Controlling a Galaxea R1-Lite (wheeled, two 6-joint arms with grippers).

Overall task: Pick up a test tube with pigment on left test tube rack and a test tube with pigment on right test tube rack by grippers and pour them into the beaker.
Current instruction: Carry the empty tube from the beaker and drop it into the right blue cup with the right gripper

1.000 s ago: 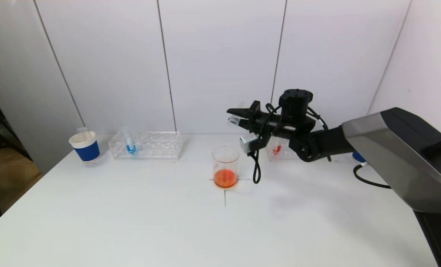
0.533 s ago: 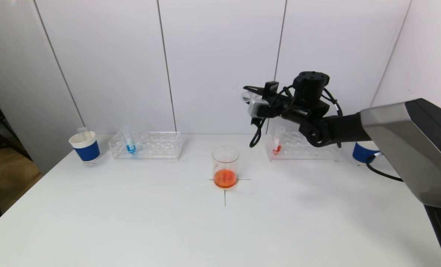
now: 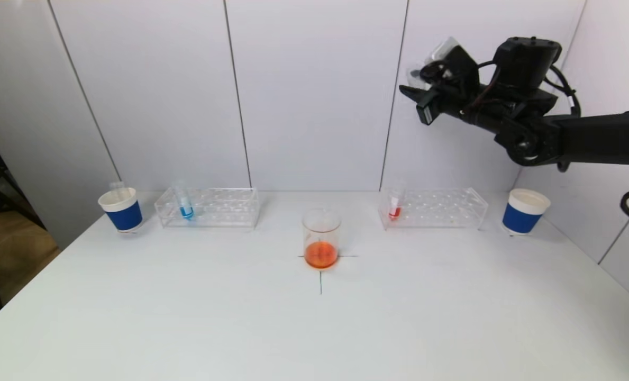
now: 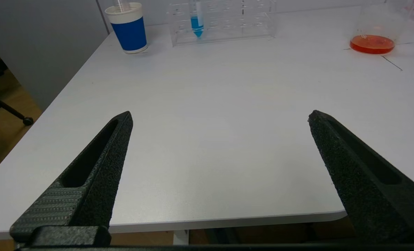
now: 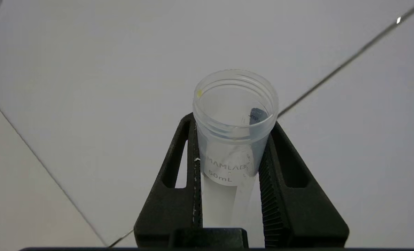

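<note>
White table before grey wall panels; both racks and the beaker stand on it.
Right gripper hangs high above the right rack, clamped on an empty test tube; left gripper, fingers spread, hovers above the table's near edge; beaker of orange liquid stands centre.

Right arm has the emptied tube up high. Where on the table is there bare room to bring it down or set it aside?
Bare patches: the table in front of the beaker, and the gaps between the beaker and each rack. Crowded: the back row, with the left rack, right rack and right cup. The right gripper holds the empty tube high above.
</note>
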